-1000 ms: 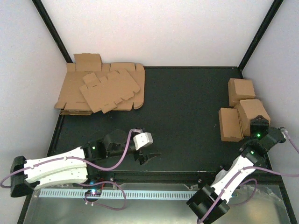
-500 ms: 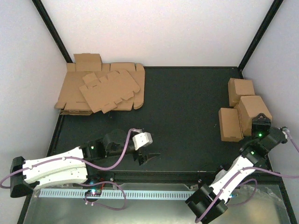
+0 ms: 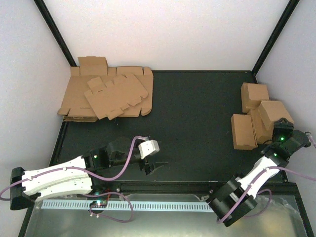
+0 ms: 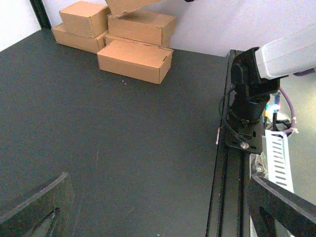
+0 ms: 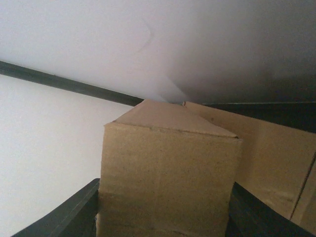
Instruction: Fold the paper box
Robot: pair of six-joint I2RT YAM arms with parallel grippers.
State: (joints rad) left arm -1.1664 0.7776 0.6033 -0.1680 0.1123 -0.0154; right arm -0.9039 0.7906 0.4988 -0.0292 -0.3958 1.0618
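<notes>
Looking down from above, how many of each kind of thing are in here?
Robot arms: 2
Folded box held by right end effector: 1
Other folded brown boxes: 3 showing, perhaps more stacked beneath
Heap of flat cardboard blanks: 1
Total: 7

a heap of flat cardboard blanks (image 3: 106, 96) lies in the black table's (image 3: 197, 113) far left corner; folded brown boxes (image 3: 243, 131) cluster at its right edge.
</notes>
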